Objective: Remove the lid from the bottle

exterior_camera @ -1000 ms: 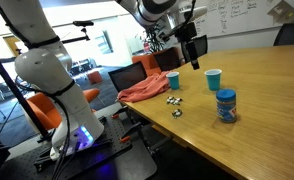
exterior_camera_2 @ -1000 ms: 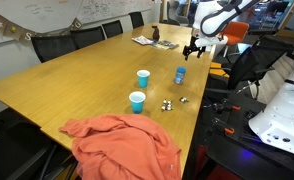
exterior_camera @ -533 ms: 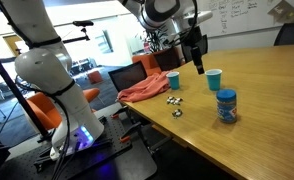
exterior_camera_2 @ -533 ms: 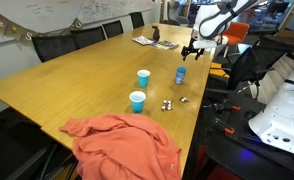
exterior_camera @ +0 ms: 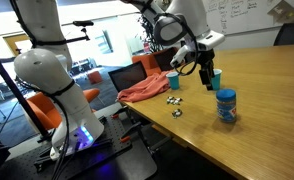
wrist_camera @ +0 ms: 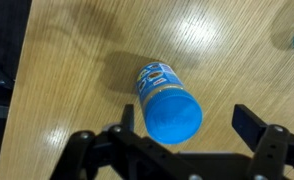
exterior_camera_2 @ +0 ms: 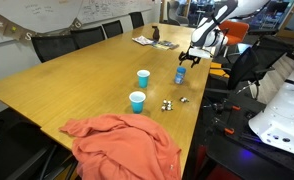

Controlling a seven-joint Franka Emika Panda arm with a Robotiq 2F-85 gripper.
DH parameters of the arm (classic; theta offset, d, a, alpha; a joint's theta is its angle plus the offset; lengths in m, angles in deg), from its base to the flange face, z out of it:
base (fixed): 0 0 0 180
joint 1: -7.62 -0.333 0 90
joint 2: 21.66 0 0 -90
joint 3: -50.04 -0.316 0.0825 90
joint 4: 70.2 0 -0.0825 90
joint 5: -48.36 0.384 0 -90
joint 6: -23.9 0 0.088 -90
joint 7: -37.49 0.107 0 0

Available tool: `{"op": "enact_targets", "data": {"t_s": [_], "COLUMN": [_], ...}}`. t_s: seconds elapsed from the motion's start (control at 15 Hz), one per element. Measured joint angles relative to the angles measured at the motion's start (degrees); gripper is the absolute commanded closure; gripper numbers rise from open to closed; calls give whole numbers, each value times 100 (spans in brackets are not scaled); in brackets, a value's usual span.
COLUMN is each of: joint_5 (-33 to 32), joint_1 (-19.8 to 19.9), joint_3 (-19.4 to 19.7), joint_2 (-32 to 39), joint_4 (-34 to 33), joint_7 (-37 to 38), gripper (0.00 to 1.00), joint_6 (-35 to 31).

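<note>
The bottle (exterior_camera: 226,106) stands upright on the wooden table near its edge, with its blue lid (exterior_camera: 226,94) on top. It also shows in an exterior view (exterior_camera_2: 180,75). In the wrist view the lid (wrist_camera: 175,112) is seen from above, over the blue label band of the bottle (wrist_camera: 157,77). My gripper (exterior_camera: 206,80) hangs open above and beside the bottle, holding nothing; it shows in an exterior view (exterior_camera_2: 190,60) too. In the wrist view the gripper (wrist_camera: 185,124) has its fingers on either side of the lid, apart from it.
Two blue cups (exterior_camera: 173,80) (exterior_camera: 215,78) stand on the table (exterior_camera: 267,120), also seen as cups (exterior_camera_2: 143,77) (exterior_camera_2: 137,101). An orange cloth (exterior_camera_2: 122,142) lies at the table end. Small dark objects (exterior_camera: 174,101) lie near the edge. Chairs and the robot base stand nearby.
The gripper has moved down and toward the bottle, and now hangs close above it. The bottle and cups have not moved.
</note>
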Motion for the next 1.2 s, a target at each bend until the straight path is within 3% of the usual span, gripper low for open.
{"op": "enact_targets", "data": {"t_s": [0.27, 1.2], "joint_5": [368, 64], "joint_1": [33, 12], "joint_3": [-53, 306], "joint_2": [258, 881], "joint_4": [-308, -1039], "joint_7": [-53, 42], "gripper": [0, 0], "joint_6": [5, 772]}}
